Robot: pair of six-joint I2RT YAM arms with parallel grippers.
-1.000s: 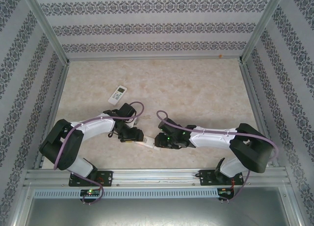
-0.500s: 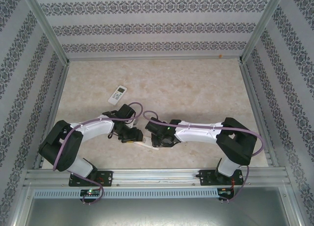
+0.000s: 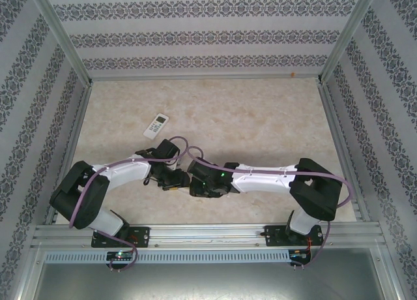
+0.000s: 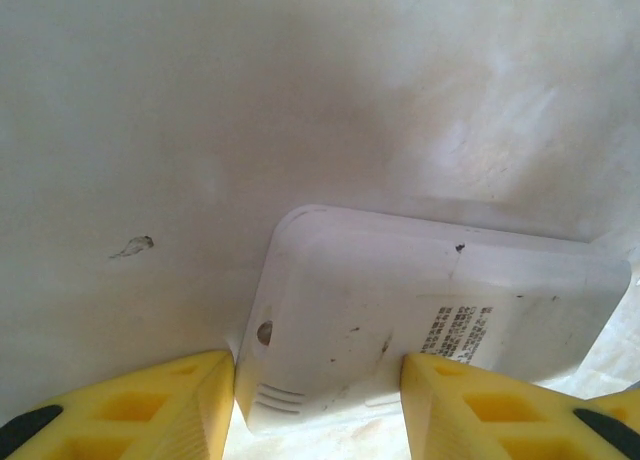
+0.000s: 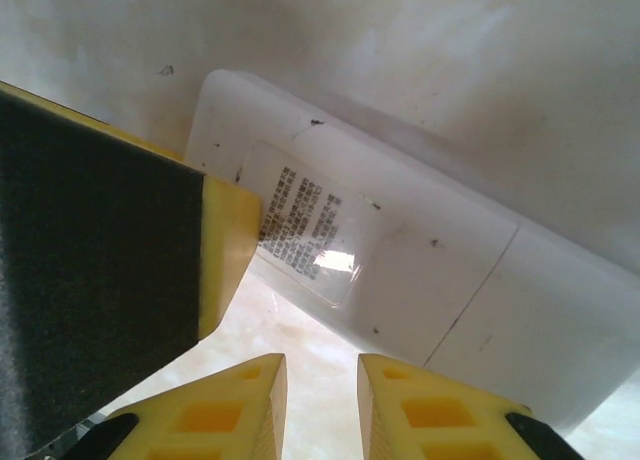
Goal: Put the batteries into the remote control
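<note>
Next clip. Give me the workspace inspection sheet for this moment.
Surface: marble-look table, a few small specks.
Job's things: white remote, label side showing, between both grippers.
Clutter: second remote, buttons up, far left, apart.
Grippers: left gripper part open at the white remote's end; right gripper beside its edge, jaws narrowly apart, empty.
Cables: purple cables loop along both arms.
Surroundings: patterned walls, metal frame.

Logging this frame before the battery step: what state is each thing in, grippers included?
left gripper: part open at the remote, one finger at its end, one over its back
right gripper: jaws slightly apart, nothing between
remote at the grippers: label side facing wrist cameras
battery cover: on, seam closed
spare remote: lying buttons up, apart from both arms
</note>
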